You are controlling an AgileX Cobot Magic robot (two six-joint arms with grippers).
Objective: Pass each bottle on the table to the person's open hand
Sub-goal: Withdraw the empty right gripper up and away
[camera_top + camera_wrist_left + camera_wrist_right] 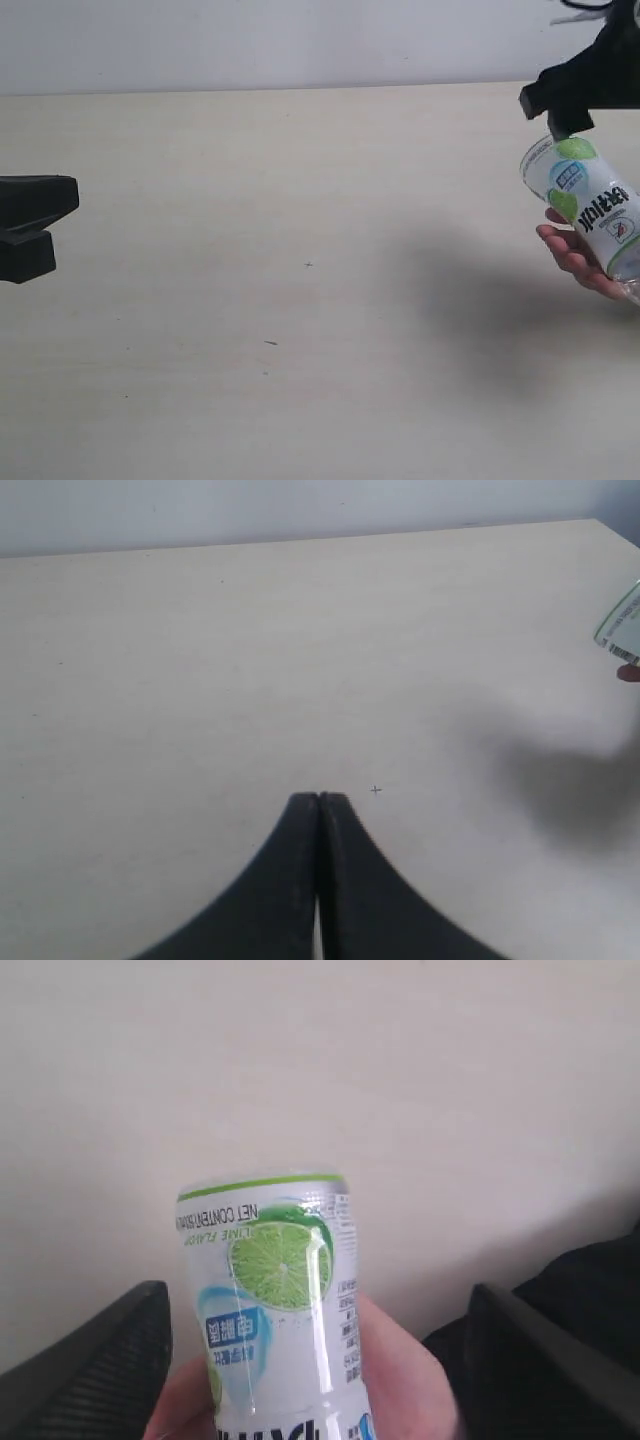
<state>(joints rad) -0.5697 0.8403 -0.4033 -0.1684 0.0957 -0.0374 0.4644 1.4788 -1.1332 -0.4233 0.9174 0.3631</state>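
Left pincer [318, 802] clenched; right pincer [318, 1310] released astride the bottle [590, 200] in the hand [572, 252], its cap cut off.

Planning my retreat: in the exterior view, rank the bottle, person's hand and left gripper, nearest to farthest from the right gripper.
1. bottle, just under the right gripper.
2. person's hand, beneath the bottle.
3. left gripper, far left edge.

On the right, above the table [300, 200], the lime drink bottle [585, 195] rests tilted in the person's open hand [572, 250], just below the right gripper [562, 110]. The left gripper [35, 225] sits far left.
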